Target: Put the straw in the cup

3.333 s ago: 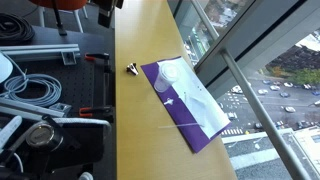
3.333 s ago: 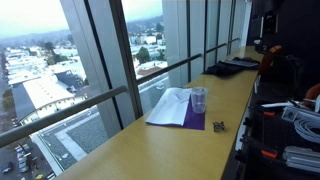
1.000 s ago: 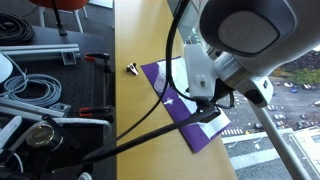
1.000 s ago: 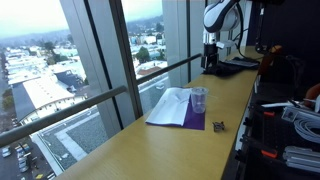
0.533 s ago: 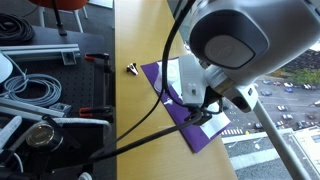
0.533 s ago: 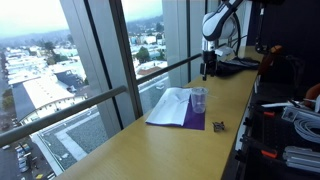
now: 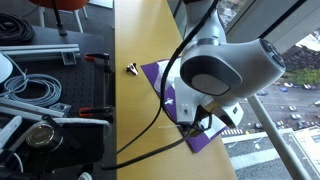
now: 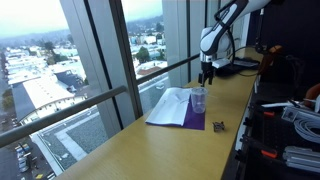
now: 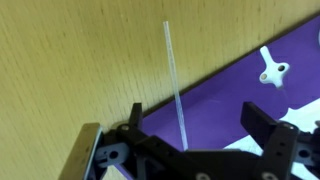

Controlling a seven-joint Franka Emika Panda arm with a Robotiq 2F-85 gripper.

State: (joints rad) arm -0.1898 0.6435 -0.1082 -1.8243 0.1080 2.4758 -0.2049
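In the wrist view the straw (image 9: 174,85) lies flat, thin and pale, across the wooden counter and onto the purple mat (image 9: 235,95). My gripper (image 9: 198,125) is open above it, and the straw's near end runs between the jaws, closer to the left finger (image 9: 135,115). In an exterior view the clear cup (image 8: 198,100) stands upright on the mat, and the gripper (image 8: 206,76) hangs just above and behind it. In an exterior view the arm (image 7: 225,70) partly covers the cup and the straw.
A white sheet (image 8: 170,105) lies on the mat beside the cup. A small white cross-shaped piece (image 9: 270,70) lies on the mat. A small black-and-silver object (image 7: 131,68) sits on the counter near the mat (image 8: 218,126). Windows line the counter's far edge. Cables and clamps lie on the bench (image 7: 40,90).
The arm has come into view and moved along the counter, down towards the mat and cup. The cup, mat and black-and-silver object have not moved.
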